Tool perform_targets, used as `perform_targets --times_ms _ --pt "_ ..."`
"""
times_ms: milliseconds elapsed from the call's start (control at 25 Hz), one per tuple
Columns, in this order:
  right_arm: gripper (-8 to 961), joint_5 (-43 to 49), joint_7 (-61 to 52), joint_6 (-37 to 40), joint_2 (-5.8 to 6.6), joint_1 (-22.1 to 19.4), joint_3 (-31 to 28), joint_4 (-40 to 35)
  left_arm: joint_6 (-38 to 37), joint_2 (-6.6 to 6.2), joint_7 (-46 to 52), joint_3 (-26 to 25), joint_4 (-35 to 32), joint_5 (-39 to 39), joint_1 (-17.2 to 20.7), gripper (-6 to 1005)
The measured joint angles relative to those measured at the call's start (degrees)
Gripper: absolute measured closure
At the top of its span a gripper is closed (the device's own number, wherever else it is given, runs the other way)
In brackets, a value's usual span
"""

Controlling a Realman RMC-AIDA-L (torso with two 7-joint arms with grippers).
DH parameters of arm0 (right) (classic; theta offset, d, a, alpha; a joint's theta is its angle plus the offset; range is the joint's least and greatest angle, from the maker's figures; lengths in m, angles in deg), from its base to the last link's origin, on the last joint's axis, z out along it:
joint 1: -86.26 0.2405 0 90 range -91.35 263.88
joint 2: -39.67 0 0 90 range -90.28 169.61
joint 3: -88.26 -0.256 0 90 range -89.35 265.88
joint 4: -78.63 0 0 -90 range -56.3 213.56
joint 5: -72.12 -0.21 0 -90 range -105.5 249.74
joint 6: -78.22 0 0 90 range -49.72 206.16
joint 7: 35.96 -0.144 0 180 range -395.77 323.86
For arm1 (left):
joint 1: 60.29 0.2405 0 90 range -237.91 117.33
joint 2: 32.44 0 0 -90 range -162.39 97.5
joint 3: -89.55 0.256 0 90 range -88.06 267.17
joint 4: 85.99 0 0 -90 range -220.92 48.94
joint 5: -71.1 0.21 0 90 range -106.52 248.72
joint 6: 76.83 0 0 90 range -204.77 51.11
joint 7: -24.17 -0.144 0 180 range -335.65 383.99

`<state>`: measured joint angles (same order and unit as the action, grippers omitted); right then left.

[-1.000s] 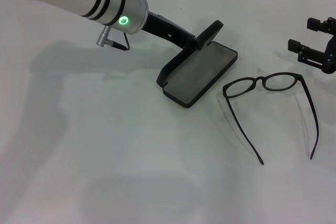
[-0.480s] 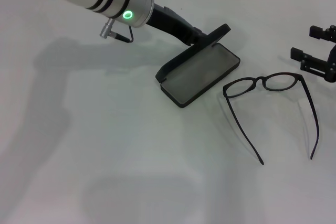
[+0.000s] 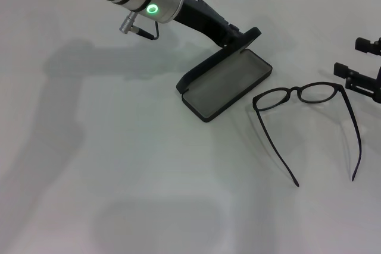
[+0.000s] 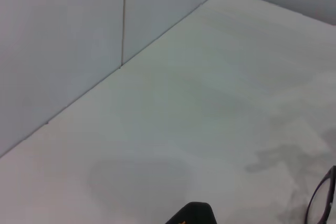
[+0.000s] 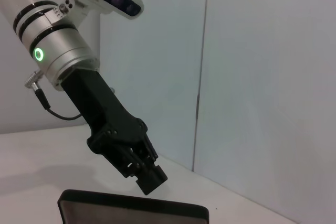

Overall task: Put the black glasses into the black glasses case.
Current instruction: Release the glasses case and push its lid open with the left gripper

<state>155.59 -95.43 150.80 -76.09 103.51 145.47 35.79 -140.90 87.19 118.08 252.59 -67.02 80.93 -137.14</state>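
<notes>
The black glasses lie unfolded on the white table, lenses toward the back and temple arms pointing to the front. Left of them the black glasses case lies open, grey lining up, its lid standing along the far side. My left gripper is shut at the lid's top right corner. In the right wrist view the left gripper hangs just above the lid edge with a small gap. A corner of the case and part of the glasses show in the left wrist view. My right gripper stands open at the right edge, beyond the glasses.
The white table stretches wide to the left and front. A pale wall closes off the table's back edge.
My left arm has swung to the right and back, and the case lid has tipped further open. The right gripper has drawn away toward the right edge. The glasses have not moved.
</notes>
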Motion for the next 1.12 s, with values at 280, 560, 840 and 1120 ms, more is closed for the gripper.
perform_targets --times_ms 280,560,840,1120 --pt "287 -0.01 0.0 0.09 0.0 0.05 0.01 0.46 1.05 0.26 1.21 0.0 -0.04 0.19 0.3 706" --pt "287 0.0 -0.01 0.63 0.0 0.35 0.01 0.48 3.88 0.46 3.73 0.0 -0.83 3.88 0.61 562" --pt "288 0.0 0.48 0.63 0.0 0.56 0.02 0.48 7.83 0.46 4.71 0.0 -4.58 8.48 0.3 303" --pt "288 0.42 2.62 1.46 0.0 0.5 0.57 0.52 11.15 0.47 4.71 0.0 -5.87 10.97 -0.47 207"
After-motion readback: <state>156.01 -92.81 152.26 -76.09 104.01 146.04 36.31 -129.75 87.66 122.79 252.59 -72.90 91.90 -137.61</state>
